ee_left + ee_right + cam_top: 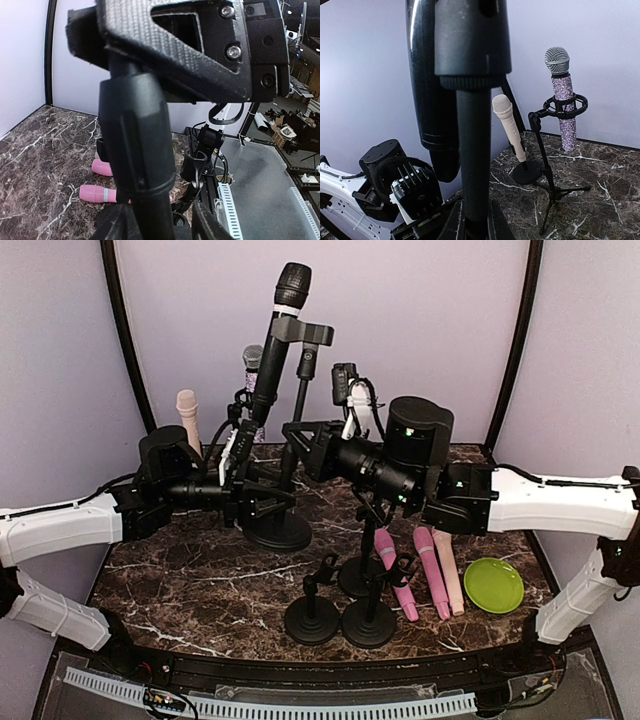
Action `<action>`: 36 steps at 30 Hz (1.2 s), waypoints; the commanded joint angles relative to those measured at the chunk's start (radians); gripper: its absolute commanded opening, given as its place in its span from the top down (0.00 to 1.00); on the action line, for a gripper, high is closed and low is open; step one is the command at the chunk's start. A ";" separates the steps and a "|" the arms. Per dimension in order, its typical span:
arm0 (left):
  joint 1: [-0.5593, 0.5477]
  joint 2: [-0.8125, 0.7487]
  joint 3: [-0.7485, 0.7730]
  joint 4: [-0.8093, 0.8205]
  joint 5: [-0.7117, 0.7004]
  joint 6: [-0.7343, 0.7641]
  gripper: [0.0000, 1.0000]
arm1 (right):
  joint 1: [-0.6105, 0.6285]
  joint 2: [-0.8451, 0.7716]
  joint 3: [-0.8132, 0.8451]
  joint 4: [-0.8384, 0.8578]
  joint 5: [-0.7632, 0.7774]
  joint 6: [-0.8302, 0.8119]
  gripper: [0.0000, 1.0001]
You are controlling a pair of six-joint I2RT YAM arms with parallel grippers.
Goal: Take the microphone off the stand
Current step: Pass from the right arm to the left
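Because the microphone (283, 330) sits tilted in the clip (303, 332) atop the tall stand (279, 530), we treat it as a rigid, smooth, head-heavy cylinder and advise gripping the handle below the clip, never the mesh grille. We expect friction from the clip. We find the right gripper (298, 440) clamped on the stand's pole; the left gripper (262, 498) stands partly open astride that pole lower down, holding nothing.
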 commanded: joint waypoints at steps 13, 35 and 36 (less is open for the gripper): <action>-0.003 -0.024 -0.001 0.004 -0.125 -0.037 1.00 | 0.013 -0.064 -0.023 0.085 0.061 0.042 0.53; -0.001 -0.088 -0.070 0.065 -0.250 -0.070 1.00 | 0.044 0.129 0.176 -0.268 0.155 0.180 0.29; -0.001 -0.090 -0.071 0.068 -0.250 -0.070 1.00 | 0.044 0.138 0.187 -0.281 0.161 0.186 0.33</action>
